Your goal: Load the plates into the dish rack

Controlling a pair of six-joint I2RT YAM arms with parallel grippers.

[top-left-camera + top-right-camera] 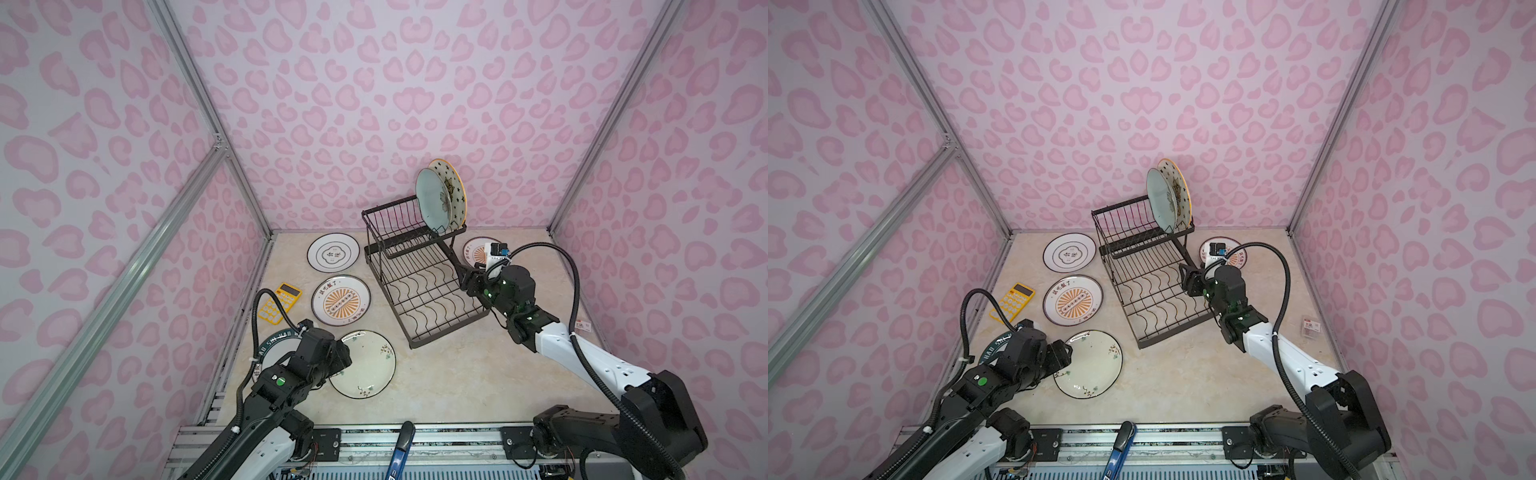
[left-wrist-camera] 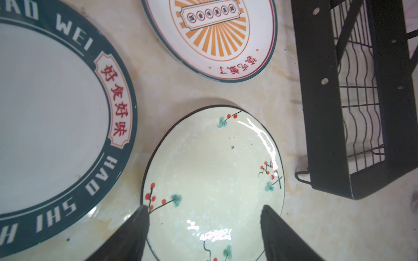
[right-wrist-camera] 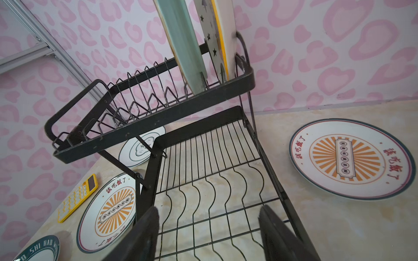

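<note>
Counting two of seven racked: pale blue plate (image 1: 432,199) and starred yellow-rimmed plate (image 1: 455,187) stand on edge in the dish rack (image 1: 388,295), in its raised basket (image 1: 395,226).

Five lie flat on the table (image 1: 436,386):
- white black-ringed plate (image 1: 333,252) at the rack's 10 o'clock
- orange sunburst plate (image 1: 340,300) at 9
- green-rimmed lettered plate (image 2: 56,113) at 8
- cream floral plate (image 1: 370,365) at 7
- second sunburst plate (image 3: 350,158) at 2

My left gripper (image 2: 204,208) is pitched down over the floral plate's rim, jaws apart, holding nothing. My right gripper (image 3: 209,208) is extended over the lower tray (image 1: 428,299) at its 3 o'clock edge, jaws apart, empty.
</note>
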